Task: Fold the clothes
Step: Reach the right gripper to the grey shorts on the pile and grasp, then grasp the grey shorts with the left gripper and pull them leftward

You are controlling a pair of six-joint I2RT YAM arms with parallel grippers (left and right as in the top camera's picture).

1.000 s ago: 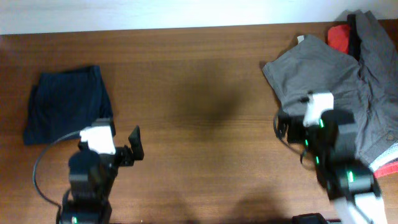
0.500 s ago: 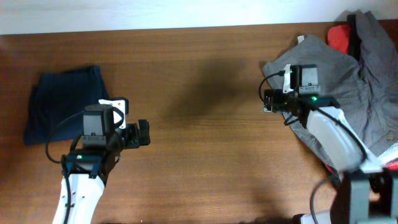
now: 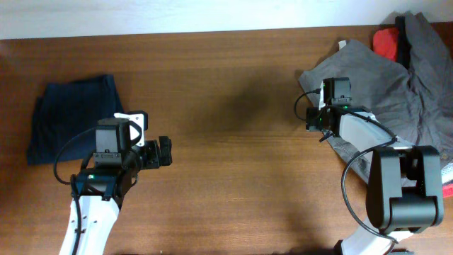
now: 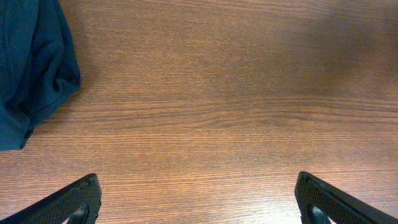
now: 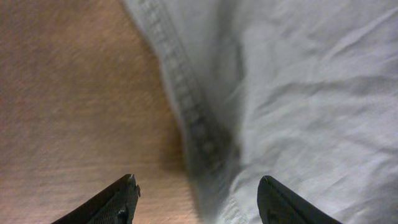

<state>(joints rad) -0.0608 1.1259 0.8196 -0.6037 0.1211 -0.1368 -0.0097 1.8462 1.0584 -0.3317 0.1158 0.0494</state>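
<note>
The grey-khaki shorts [image 3: 386, 88] lie crumpled at the table's right side. In the right wrist view their stitched hem edge [image 5: 193, 112] runs down the middle, cloth to the right, bare wood to the left. My right gripper [image 3: 311, 119] is open and straddles that edge [image 5: 196, 199], one finger over wood, one over cloth. My left gripper [image 3: 164, 151] is open and empty over bare wood [image 4: 199, 199] at the left middle.
A folded dark navy garment [image 3: 74, 117] lies at the far left; its corner shows in the left wrist view [image 4: 31, 68]. A red garment [image 3: 386, 41] and a dark grey one [image 3: 428, 49] lie at the back right corner.
My right arm has reached forward to the left edge of the shorts and lowered onto it. My left arm has extended forward and barely moved in the last half second.
</note>
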